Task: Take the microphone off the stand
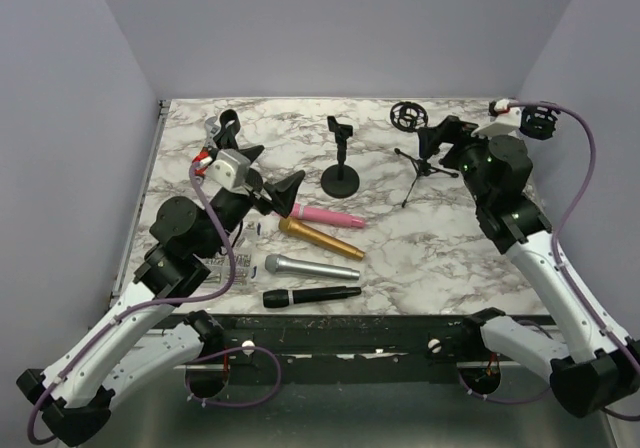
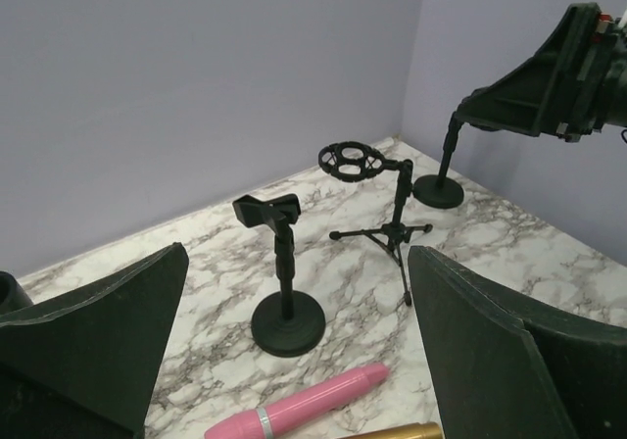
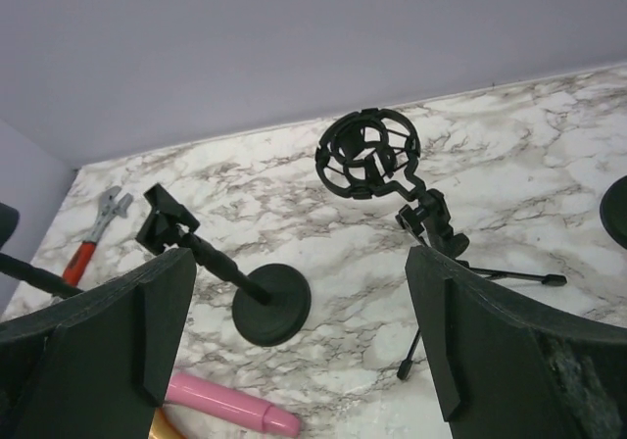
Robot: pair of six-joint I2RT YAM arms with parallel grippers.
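Several microphones lie on the marble table: pink, gold, silver and black. The round-base stand stands mid-table, and its clip is empty. The tripod stand has an empty ring-shaped shock mount. My left gripper is open and empty, just left of the pink microphone and facing the round-base stand. My right gripper is open and empty, right beside the tripod stand.
A red-handled wrench and another black stand are at the back left. A further round-base stand is at the back right. Lilac walls close in the table on three sides.
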